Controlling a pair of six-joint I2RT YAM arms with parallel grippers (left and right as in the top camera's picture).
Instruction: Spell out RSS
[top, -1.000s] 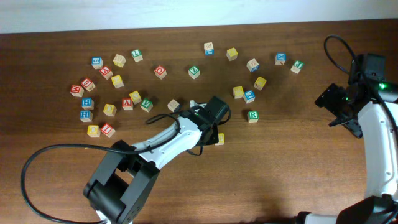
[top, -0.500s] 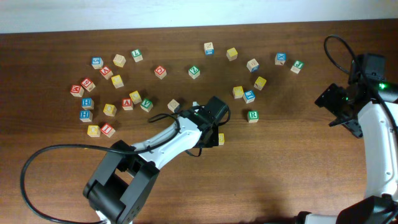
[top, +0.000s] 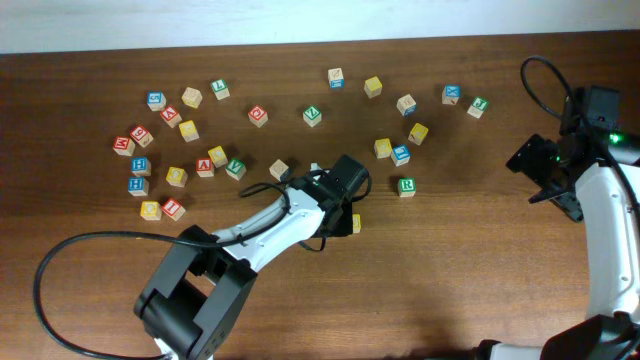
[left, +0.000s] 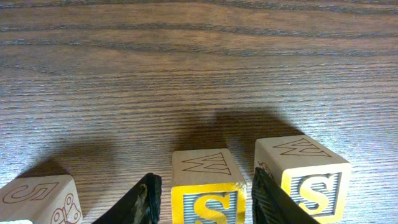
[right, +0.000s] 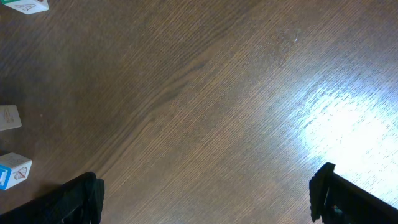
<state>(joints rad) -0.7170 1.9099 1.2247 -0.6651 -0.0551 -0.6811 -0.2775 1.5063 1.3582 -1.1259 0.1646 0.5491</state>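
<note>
In the left wrist view a yellow-faced S cube stands between the fingers of my left gripper. The fingers straddle it, with a small gap on the left side. A second yellow-faced S cube stands just outside the right finger. Overhead, the left gripper covers most of this, and only one yellow cube shows at its edge. The green R cube sits alone to the right of it. My right gripper is open and empty over bare wood at the right side, and it also shows in the right wrist view.
Several other letter cubes lie scattered across the back of the table, from the far left group to the back right. A carved wooden cube stands left of the left finger. A blue-faced cube shows at the right wrist view's left edge.
</note>
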